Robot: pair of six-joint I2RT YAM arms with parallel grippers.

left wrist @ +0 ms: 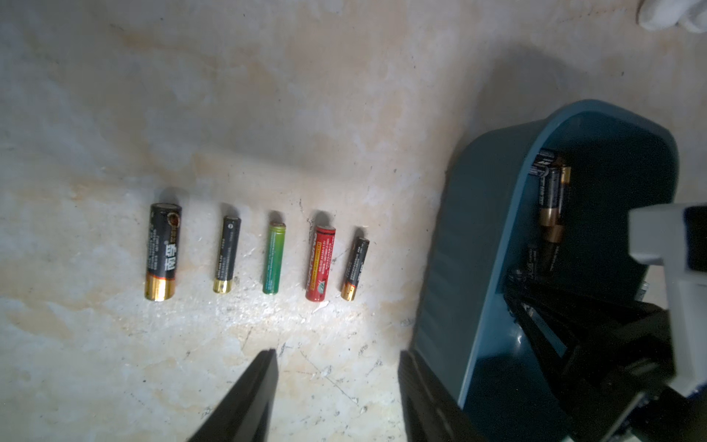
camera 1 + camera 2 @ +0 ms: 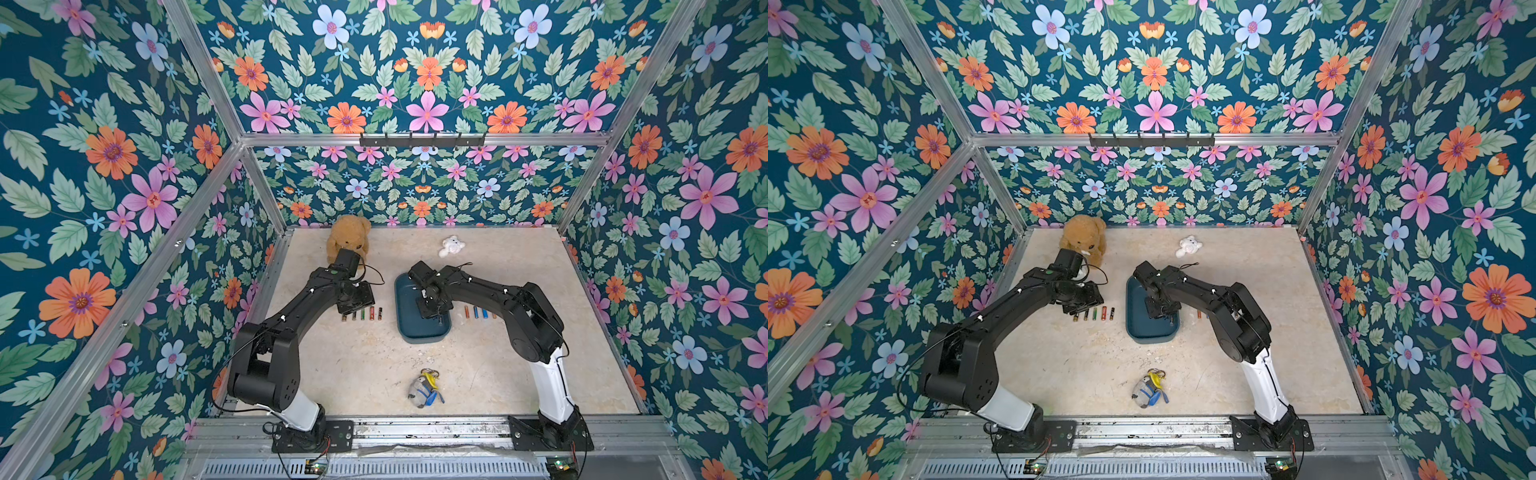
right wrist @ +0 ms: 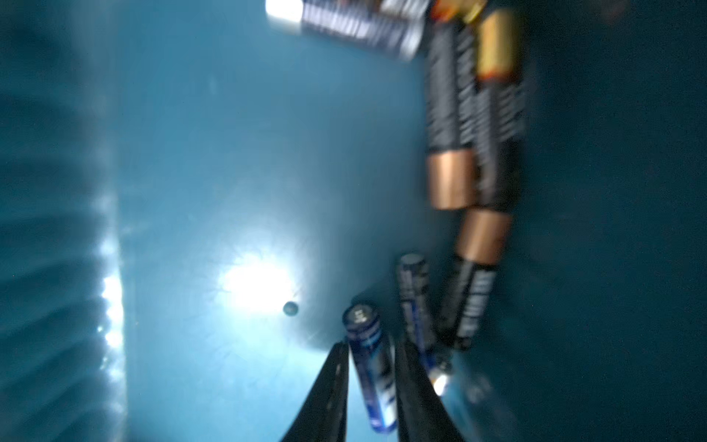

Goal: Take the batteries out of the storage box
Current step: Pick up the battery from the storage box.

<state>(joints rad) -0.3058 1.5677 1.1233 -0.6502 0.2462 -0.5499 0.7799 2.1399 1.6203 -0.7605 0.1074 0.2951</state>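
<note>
right hand (image 3: pixel 371 346) is down inside the storage box (image 2: pixel 419 332). i see its fingers (image 3: pixel 329 394) on either side of a blue battery (image 3: pixel 373 375) with a gap still showing, so it's not clamped on it yet, with the battery lying lengthwise between them. the picture is smeared, and the label shows only as a white blur. a second blue cell (image 3: pixel 415 302) lies just beside it. past that, the black batteries (image 3: pixel 451 114) with copper ends crowd against one wall of the box, their lettering too blurred to read. on the hand's other side the box floor is bare out to the opposite wall.

left hand (image 1: pixel 336 386) hangs over the bench (image 2: pixel 374 365), fingers well apart, nothing between them. just beyond it a row of five batteries (image 1: pixel 274 260) lies side by side with gaps, none touching, beside the box's outer wall. the biggest black one (image 1: pixel 162 252) carries white chinese characters down its side. the red one (image 1: pixel 320 264) has yellow print i can't make out.

in a top view another short row (image 2: pixel 478 312) lies on the bench on the box's far side, by the right arm. teddy bear (image 2: pixel 348 241) sits at the back, behind the left arm.
</note>
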